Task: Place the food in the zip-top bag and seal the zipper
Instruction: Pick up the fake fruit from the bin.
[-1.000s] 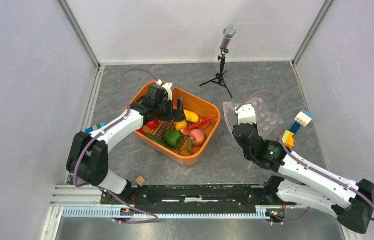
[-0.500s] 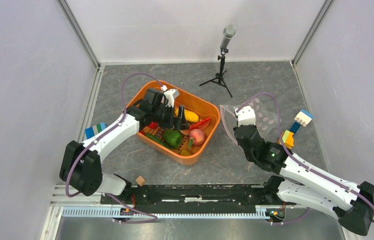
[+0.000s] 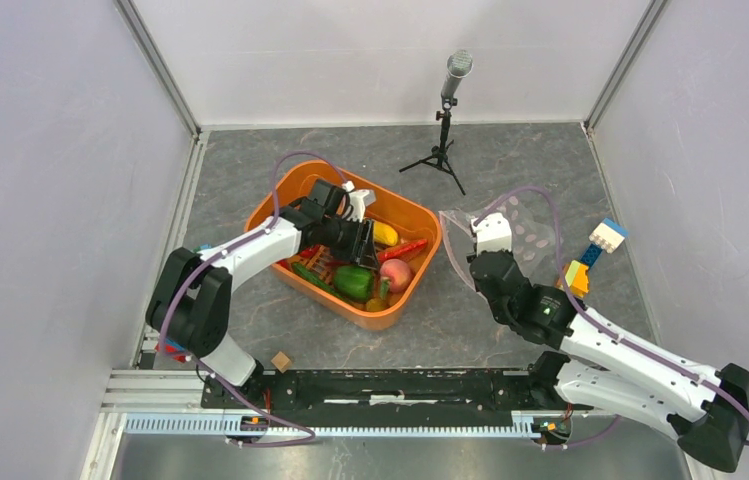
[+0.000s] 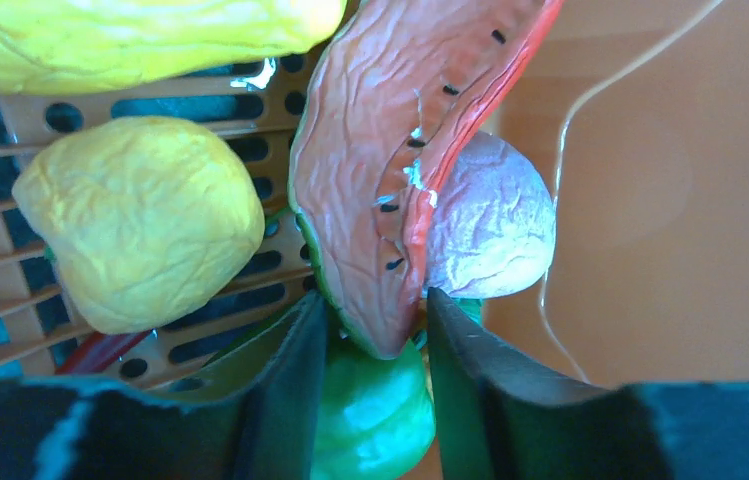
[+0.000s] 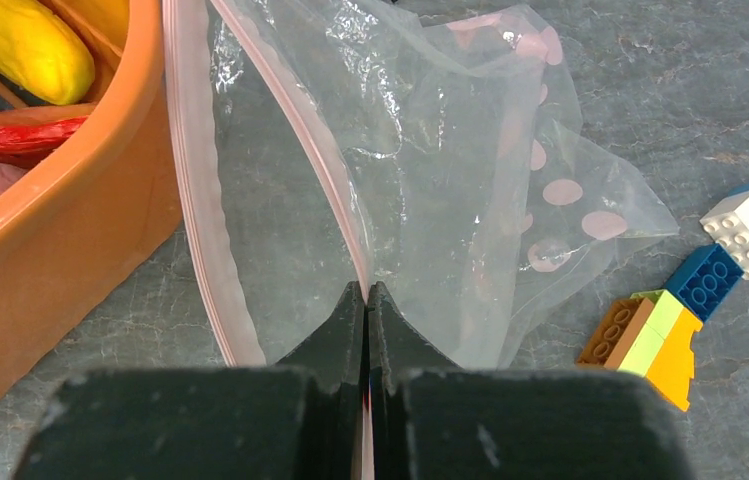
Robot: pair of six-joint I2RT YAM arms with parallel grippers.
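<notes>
Apparently gaping, crinkly pink-dotted bag point(image 5: 450, 150)

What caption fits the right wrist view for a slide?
Right hand pinches one lip of the open dotted bag beside the orange basket.

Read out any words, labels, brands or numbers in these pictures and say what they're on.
No readable text anywhere.
Clear dotted plastic zip-top bag: only pink dots.
Red toy watermelon slice: only black seed marks.
Coloured building blocks: plain studs.
Orange slotted plastic basket: blank.
</notes>
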